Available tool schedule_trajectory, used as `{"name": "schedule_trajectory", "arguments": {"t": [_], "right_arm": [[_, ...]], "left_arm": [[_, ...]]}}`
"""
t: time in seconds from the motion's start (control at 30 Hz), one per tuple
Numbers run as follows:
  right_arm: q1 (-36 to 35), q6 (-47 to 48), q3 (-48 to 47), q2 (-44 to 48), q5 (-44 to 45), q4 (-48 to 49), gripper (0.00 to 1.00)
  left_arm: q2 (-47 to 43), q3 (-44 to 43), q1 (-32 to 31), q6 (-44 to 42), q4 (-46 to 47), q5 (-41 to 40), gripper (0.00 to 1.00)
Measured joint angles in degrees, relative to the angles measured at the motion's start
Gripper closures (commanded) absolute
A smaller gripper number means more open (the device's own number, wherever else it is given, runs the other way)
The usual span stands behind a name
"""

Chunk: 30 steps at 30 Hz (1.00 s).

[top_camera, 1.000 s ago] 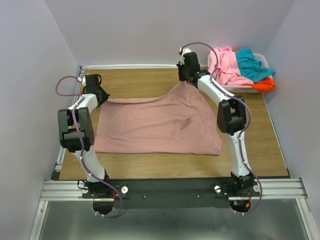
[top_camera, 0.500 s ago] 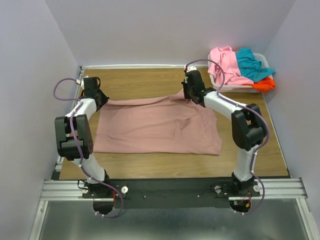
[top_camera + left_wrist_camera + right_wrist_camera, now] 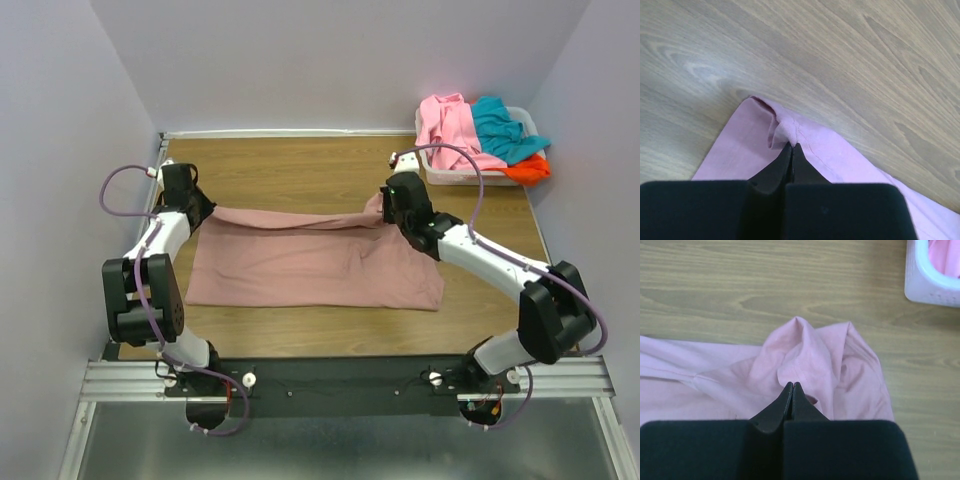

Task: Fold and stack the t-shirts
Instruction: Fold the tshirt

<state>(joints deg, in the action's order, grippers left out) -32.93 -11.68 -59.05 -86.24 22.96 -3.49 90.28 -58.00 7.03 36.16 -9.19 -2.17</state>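
A dusty mauve-pink t-shirt (image 3: 310,262) lies spread on the wooden table (image 3: 300,165), its far edge lifted into a taut band between the two arms. My left gripper (image 3: 200,208) is shut on the shirt's far left corner (image 3: 782,131). My right gripper (image 3: 385,208) is shut on the far right corner, where the cloth (image 3: 805,352) bunches up around the fingertips. Bright pink (image 3: 452,125), teal (image 3: 505,128) and orange-red (image 3: 530,168) t-shirts are heaped in the basket at the back right.
The white plastic basket (image 3: 450,176) stands at the table's back right corner; its rim (image 3: 927,282) shows at the top right of the right wrist view. Bare wood lies beyond the shirt and along the near edge.
Both arms have drawn the shirt's far edge toward the near side. The right gripper came furthest, from the back of the table down and right; the spread cloth is now shorter front to back.
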Motion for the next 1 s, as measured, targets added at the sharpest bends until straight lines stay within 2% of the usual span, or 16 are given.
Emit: {"name": "schedule_trajectory", "arguments": {"t": [0.3,0.5,0.53,0.57,0.6,0.67,0.7,0.8,0.83,0.87,0.9,1.0], "right_arm": [[-4.8,-5.2,7.3,7.4,4.5,-0.4,1.0],[-9.7,-19.1,16.7,12.2,8.7,-6.7,0.99],[-10.8,-21.5,18.5,13.3,8.7,-7.1,0.94],[-11.9,-24.1,20.6,14.6,8.5,-7.6,0.84],[-12.9,-26.5,22.7,16.0,8.0,-8.3,0.68],[-13.9,-29.2,25.3,17.5,6.3,-9.1,0.49],[-14.2,-30.7,26.8,18.5,5.2,-9.8,0.29],[-14.3,-33.9,28.8,21.2,2.1,-11.7,0.0],[-14.3,-34.4,28.8,22.7,1.5,-12.3,0.0],[-14.3,-34.4,28.8,24.5,1.1,-12.4,0.0],[-14.3,-34.8,28.7,26.4,1.0,-12.5,0.0],[-14.3,-34.8,27.5,30.3,1.8,-12.5,0.0]], "left_arm": [[-5.7,4.5,0.1,0.1,-0.8,-1.4,1.0],[-9.2,9.3,0.7,1.0,-1.9,-3.6,1.0],[-9.8,10.2,0.8,1.4,-1.9,-3.8,1.0],[-10.4,11.0,0.8,1.7,-2.1,-4.1,1.0],[-10.8,11.9,0.9,2.1,-2.3,-4.7,1.0],[-11.3,13.1,1.1,2.7,-2.8,-5.3,1.0],[-11.5,13.9,1.4,3.3,-3.0,-5.7,0.78],[-11.6,14.8,2.5,4.1,-3.7,-6.2,0.54],[-11.6,14.9,3.1,4.7,-3.9,-6.5,0.45],[-11.9,14.9,3.6,5.1,-4.2,-7.0,0.29],[-12.3,14.9,4.1,5.1,-4.5,-7.5,0.03],[-14.3,14.7,4.7,6.2,-5.7,-8.4,0.02]]}}
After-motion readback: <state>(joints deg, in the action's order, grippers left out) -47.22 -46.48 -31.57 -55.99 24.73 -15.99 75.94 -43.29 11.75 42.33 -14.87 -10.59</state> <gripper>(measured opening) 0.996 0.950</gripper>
